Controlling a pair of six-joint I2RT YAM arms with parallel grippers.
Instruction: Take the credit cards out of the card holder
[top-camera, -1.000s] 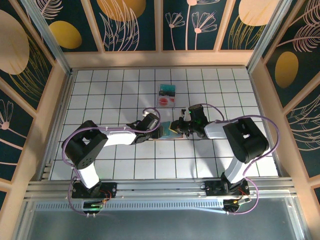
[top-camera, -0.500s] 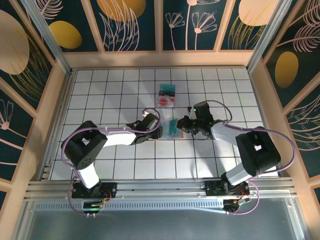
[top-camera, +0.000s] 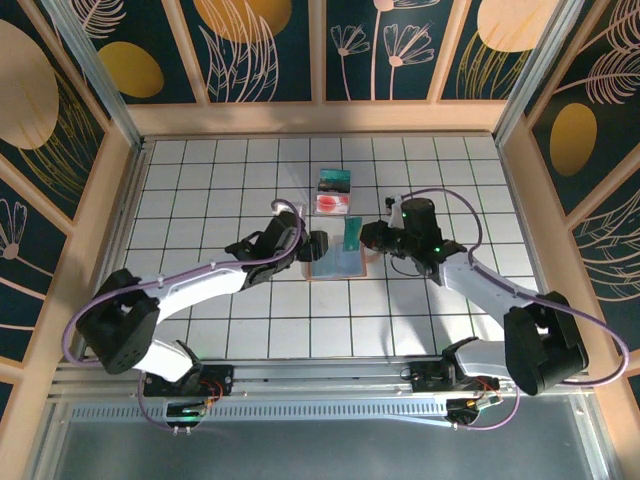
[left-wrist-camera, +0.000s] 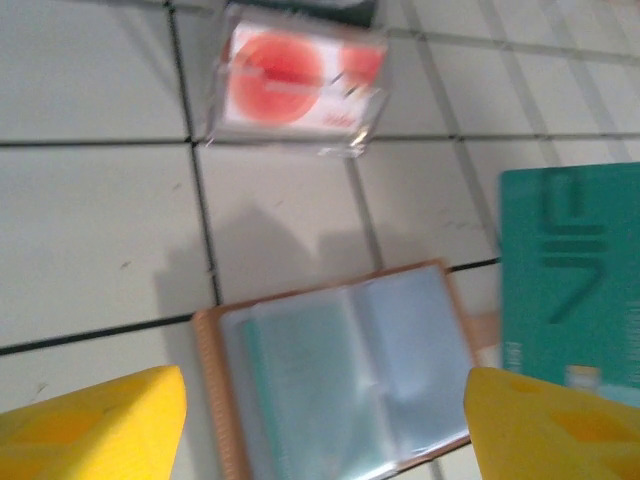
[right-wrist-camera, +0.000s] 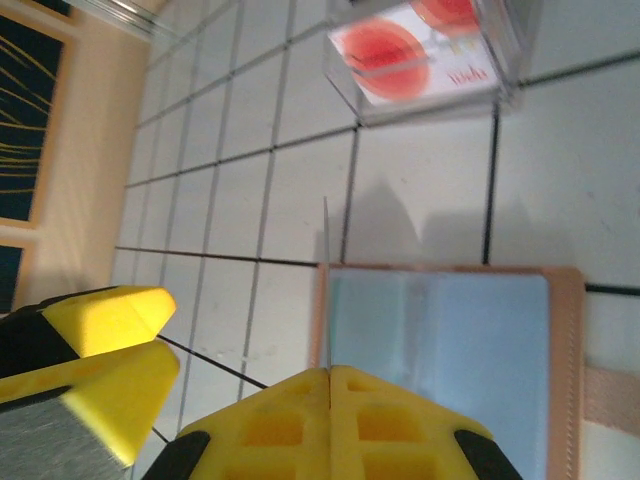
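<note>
The tan card holder (top-camera: 336, 265) lies open on the tiles, its blue-grey sleeves up (left-wrist-camera: 345, 370) (right-wrist-camera: 450, 345). My right gripper (top-camera: 368, 237) is shut on a teal-green credit card (top-camera: 354, 236), held upright just above the holder's far right corner; the card is edge-on (right-wrist-camera: 326, 285) in the right wrist view, above the gripper (right-wrist-camera: 329, 372), and broad-faced (left-wrist-camera: 570, 300) in the left wrist view. My left gripper (top-camera: 312, 246) hovers open over the holder's left side (left-wrist-camera: 325, 440), holding nothing. A pink-white card with a red circle (top-camera: 332, 203) (left-wrist-camera: 295, 80) (right-wrist-camera: 420, 55) lies behind the holder.
Another teal card (top-camera: 336, 181) lies just behind the red-circle one. The holder's strap tab (right-wrist-camera: 610, 395) points right. My left gripper's yellow fingers (right-wrist-camera: 100, 340) stand close to the holder's left edge. Wooden walls ring the white tiled table (top-camera: 200, 190).
My right gripper has drawn the teal card out of the holder and lifted it upright, moving back and right. The left arm has stretched out, its gripper rising off the holder.
</note>
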